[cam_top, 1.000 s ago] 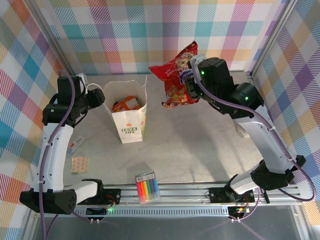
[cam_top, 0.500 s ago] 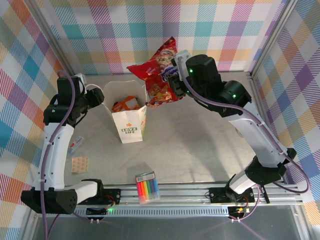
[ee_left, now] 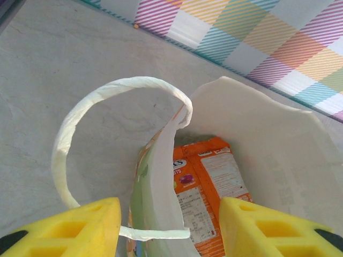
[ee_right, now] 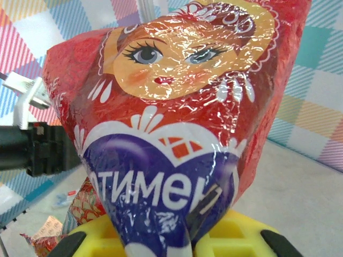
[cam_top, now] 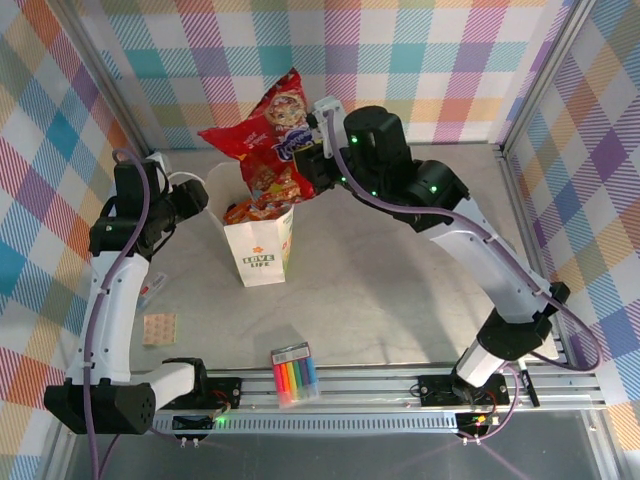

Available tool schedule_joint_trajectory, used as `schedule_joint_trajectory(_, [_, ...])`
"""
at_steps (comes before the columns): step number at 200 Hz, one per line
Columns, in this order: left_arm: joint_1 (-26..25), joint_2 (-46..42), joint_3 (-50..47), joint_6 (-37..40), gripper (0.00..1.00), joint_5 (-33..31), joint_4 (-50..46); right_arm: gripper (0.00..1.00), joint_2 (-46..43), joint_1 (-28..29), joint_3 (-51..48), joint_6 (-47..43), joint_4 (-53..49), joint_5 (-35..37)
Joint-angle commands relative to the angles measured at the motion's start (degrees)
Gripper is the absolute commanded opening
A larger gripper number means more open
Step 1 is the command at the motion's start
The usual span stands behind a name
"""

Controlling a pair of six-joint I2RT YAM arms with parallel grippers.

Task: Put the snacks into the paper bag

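The white paper bag [cam_top: 258, 255] stands upright at centre left, with an orange packet [cam_top: 250, 210] inside it. My right gripper [cam_top: 318, 160] is shut on the large red packet [cam_top: 262, 140], which hangs tilted over the bag's mouth. The right wrist view has the yellow fingers [ee_right: 185, 241] pinching the red packet [ee_right: 177, 107] at its bottom edge. My left gripper [cam_top: 200, 195] is open at the bag's left rim. Its jaws [ee_left: 169, 230] straddle the bag's wall [ee_left: 257, 144], with the twisted handle [ee_left: 96, 99] on the outside and the orange packet [ee_left: 209, 182] on the inside.
A clear pack of rainbow markers [cam_top: 294, 376] lies by the front rail. A small tan card [cam_top: 158, 328] and a small white item [cam_top: 152, 288] lie on the table to the left. Plaid walls close the back and both sides.
My right arm has swung left with the red packet, from the right of the bag to above its mouth. The left gripper has stayed at the bag's rim.
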Motion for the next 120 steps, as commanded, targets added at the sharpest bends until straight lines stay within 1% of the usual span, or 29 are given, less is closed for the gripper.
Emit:
schedule_joint_trajectory(1, [0.7,-1.0,-0.4,-0.9,0.51,0.3,1.9,0.00,0.5,0.8,4.7,1.9,13.6,-2.5])
schedule_joint_trajectory(48, [1.4,-1.6,-1.1,-1.3,0.52,0.7,2.6,0.00,5.1,1.3,6.6,3.5,17.3,-4.1])
schedule_joint_trajectory(78, [2.4,-2.2,-1.9,-2.3,0.52,1.2,2.7,0.00,8.1,1.4,9.3,3.9,17.2,-3.9])
schedule_joint_trajectory(120, [5.8,-3.3,-4.8,-5.1,0.52,7.8,5.7,0.00,10.9,1.5,11.2,2.3,16.6,0.4])
